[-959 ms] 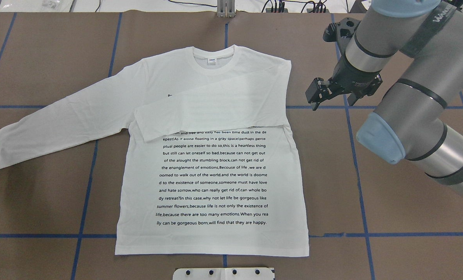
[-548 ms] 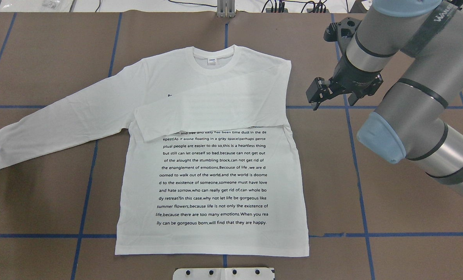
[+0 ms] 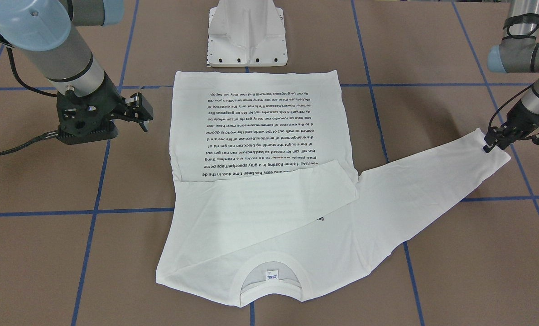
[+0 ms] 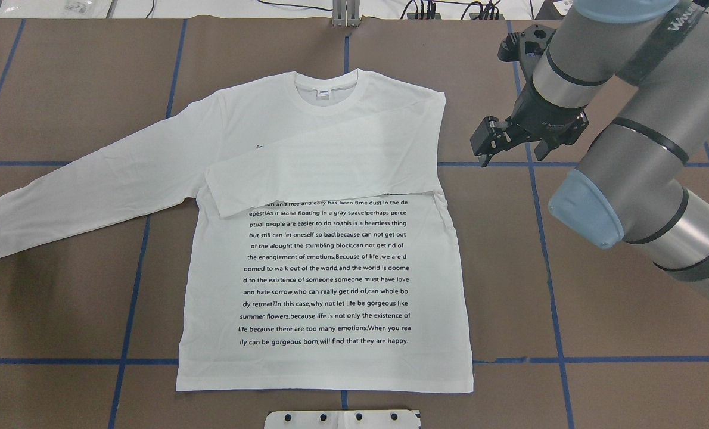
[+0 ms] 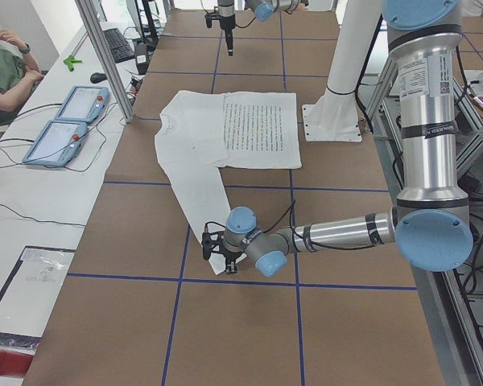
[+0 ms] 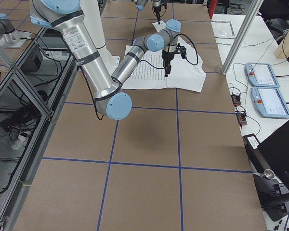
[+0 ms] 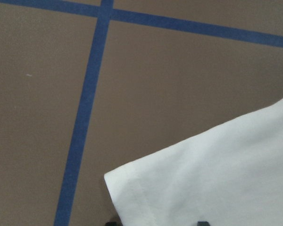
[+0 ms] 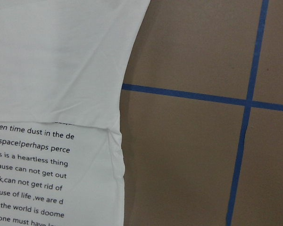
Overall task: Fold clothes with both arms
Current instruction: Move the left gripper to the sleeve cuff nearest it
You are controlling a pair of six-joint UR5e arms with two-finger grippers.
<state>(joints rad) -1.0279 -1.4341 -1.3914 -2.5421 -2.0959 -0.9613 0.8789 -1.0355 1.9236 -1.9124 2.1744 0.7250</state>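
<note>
One T-shirt [image 4: 325, 268], two arms [image 3: 65, 59] [image 3: 518, 56], one pedestal base [image 3: 247, 31]

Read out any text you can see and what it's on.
"lly can be gorgeous born,will find that they are happy." on the T-shirt, bottom line of a longer block.
Neck label: too small to read.
Strap on the right arm: lettering cut off, unreadable.
</note>
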